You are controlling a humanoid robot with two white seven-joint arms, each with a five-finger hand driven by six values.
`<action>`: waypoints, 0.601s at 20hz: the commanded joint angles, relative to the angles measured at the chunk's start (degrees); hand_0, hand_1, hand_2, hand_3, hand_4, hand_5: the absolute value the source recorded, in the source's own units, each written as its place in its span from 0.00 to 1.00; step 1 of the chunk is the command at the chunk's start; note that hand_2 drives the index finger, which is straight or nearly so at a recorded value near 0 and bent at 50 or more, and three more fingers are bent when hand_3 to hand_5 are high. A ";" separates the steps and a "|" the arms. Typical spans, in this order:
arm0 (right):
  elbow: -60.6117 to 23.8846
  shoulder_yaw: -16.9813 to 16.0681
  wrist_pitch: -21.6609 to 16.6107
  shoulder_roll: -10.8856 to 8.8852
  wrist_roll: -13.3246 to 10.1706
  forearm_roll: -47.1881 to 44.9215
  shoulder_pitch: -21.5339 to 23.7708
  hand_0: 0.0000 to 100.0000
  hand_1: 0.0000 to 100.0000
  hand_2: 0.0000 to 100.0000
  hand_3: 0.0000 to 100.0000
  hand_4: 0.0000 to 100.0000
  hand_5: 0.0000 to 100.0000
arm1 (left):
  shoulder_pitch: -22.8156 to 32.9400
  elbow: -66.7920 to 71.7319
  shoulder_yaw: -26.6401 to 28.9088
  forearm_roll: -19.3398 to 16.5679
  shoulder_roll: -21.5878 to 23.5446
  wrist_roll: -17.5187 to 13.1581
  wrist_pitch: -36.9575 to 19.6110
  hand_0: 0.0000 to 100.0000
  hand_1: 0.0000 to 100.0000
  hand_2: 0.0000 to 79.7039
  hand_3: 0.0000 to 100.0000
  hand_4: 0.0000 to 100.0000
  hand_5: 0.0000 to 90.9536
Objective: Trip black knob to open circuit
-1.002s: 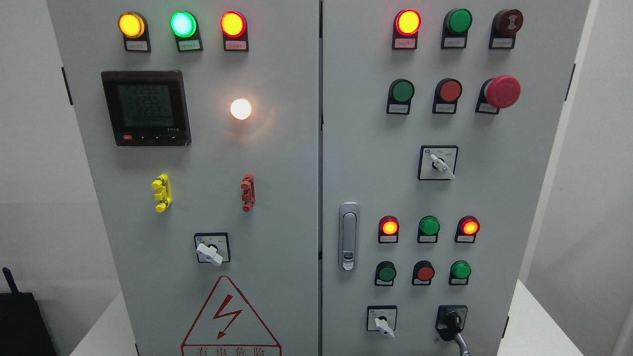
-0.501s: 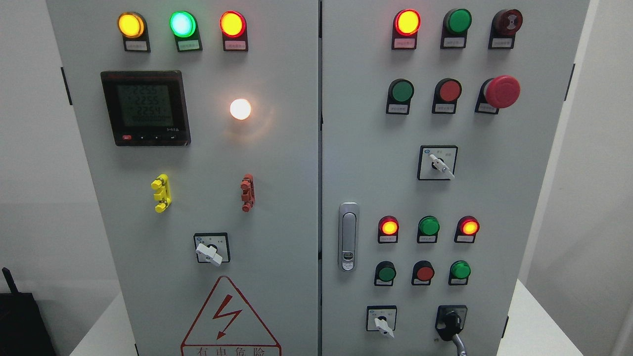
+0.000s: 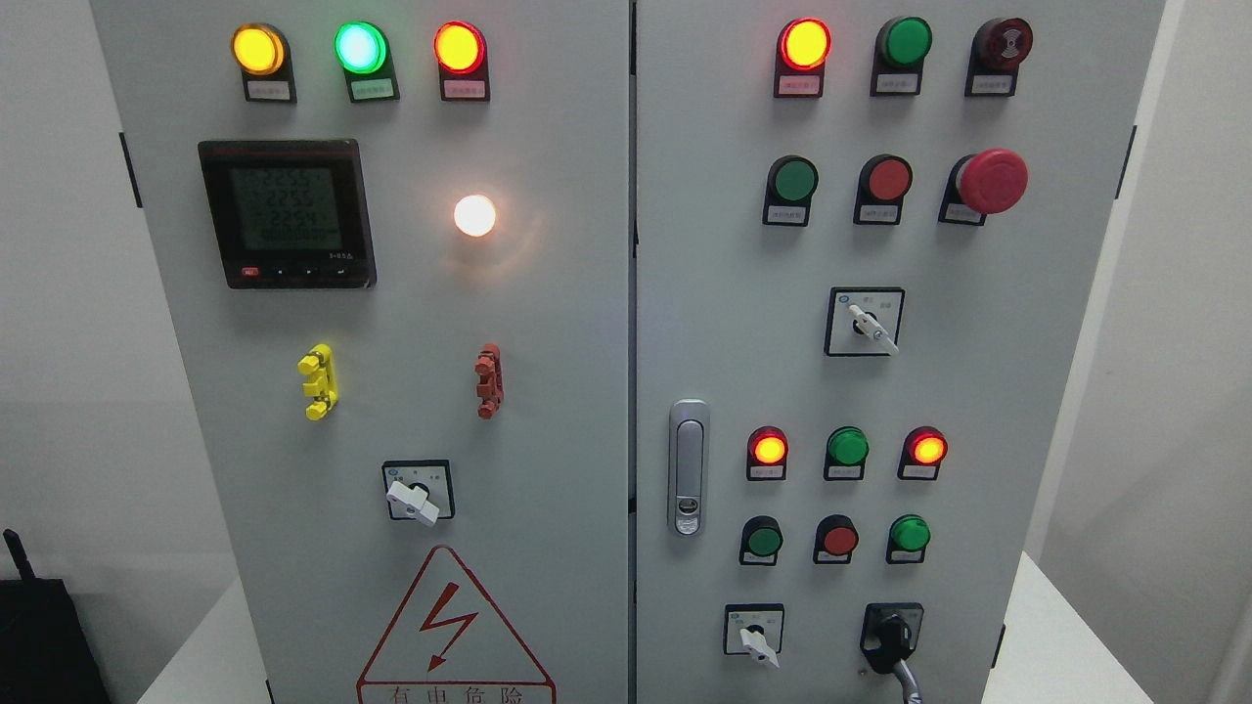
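While nothing on the cabinet [image 3: 548,293] has changed since a second ago, the view has crept slightly. Its black knob [image 3: 891,634] sits at the right door's lower right, handle pointing down. No robot hand shows, so its state cannot be told. Label print is unreadable; the warning triangle [image 3: 455,631] is cut off below.

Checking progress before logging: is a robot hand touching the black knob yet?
No, the black knob at the cabinet's lower right stands alone, with no hand in view.

A white, flat surface [image 3: 1061,640] carries the tall grey metal electrical cabinet [image 3: 587,323], showing bare at the cabinet's lower left and right.
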 commanded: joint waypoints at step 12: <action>-1.86 3.00 -0.90 0.26 1.81 0.49 -2.11 0.94 0.96 0.00 1.00 1.00 0.94 | -0.14 -0.01 0.07 0.14 -0.09 0.01 -0.08 0.12 0.39 0.00 0.00 0.00 0.00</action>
